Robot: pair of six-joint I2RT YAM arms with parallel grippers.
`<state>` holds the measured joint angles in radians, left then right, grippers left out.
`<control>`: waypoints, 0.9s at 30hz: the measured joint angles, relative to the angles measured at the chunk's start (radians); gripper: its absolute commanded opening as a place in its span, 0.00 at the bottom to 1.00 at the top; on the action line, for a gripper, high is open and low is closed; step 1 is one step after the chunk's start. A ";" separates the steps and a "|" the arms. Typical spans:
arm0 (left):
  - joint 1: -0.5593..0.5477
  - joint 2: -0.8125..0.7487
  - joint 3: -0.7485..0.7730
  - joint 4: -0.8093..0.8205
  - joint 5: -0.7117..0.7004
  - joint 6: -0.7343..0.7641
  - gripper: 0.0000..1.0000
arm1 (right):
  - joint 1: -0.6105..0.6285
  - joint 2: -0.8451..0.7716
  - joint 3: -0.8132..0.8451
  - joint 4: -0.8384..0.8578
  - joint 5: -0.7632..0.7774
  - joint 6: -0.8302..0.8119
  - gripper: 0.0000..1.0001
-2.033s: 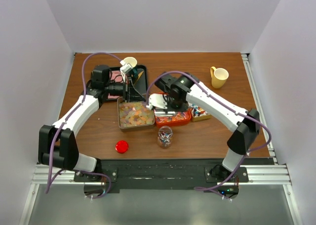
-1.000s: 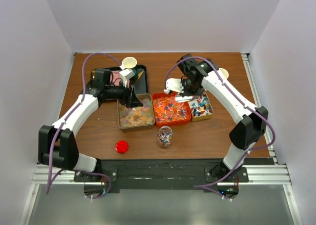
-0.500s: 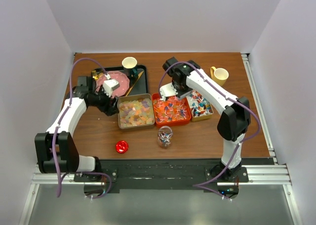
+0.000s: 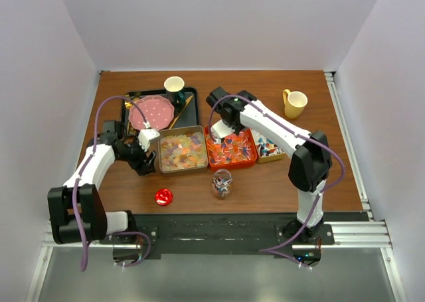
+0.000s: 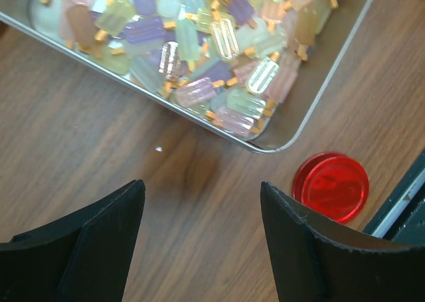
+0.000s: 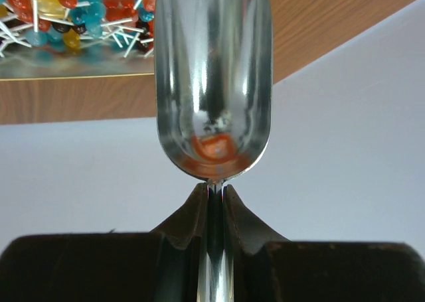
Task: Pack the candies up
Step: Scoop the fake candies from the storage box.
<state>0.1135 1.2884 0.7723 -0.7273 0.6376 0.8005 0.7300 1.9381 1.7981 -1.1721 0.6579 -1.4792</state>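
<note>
The candies lie in three tins. Pastel pieces fill a silver tin, and brighter ones fill an orange tin and a gold tin; a few more sit in a small glass jar. My left gripper stands open and holds nothing, low over bare wood at the silver tin's near left corner. My right gripper is shut on the handle of a metal scoop above the orange tin's far right corner. The scoop's bowl looks empty. Small sweets on white sticks show past it.
A round red disc lies on the wood near the left gripper. A black tray at the back left carries a pink plate and a white cup. A yellow mug stands at the back right.
The left arm has drawn back and down to the silver tin's near left corner. The right arm has moved with the scoop toward the orange tin's far right corner.
</note>
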 measured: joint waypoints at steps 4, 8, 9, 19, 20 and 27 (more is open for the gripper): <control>0.005 -0.022 -0.029 0.001 0.019 0.023 0.73 | 0.021 0.026 -0.023 0.014 0.060 -0.013 0.00; 0.011 -0.039 -0.052 0.003 0.035 0.035 0.73 | 0.023 0.087 -0.024 0.020 0.124 -0.015 0.00; 0.011 -0.046 -0.058 0.002 0.037 0.037 0.73 | 0.023 0.097 -0.024 0.022 0.133 -0.015 0.00; 0.012 -0.095 -0.085 -0.001 0.040 0.060 0.73 | 0.039 0.182 -0.014 0.053 0.222 -0.016 0.00; 0.013 -0.096 -0.086 -0.001 0.040 0.061 0.73 | 0.042 0.182 -0.018 0.055 0.223 -0.015 0.00; 0.015 -0.100 -0.096 -0.001 0.047 0.083 0.73 | 0.090 0.182 -0.039 0.032 0.222 0.015 0.00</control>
<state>0.1287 1.1889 0.6765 -0.7280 0.6849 0.8833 0.8196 2.1201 1.7588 -1.1400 0.8795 -1.4643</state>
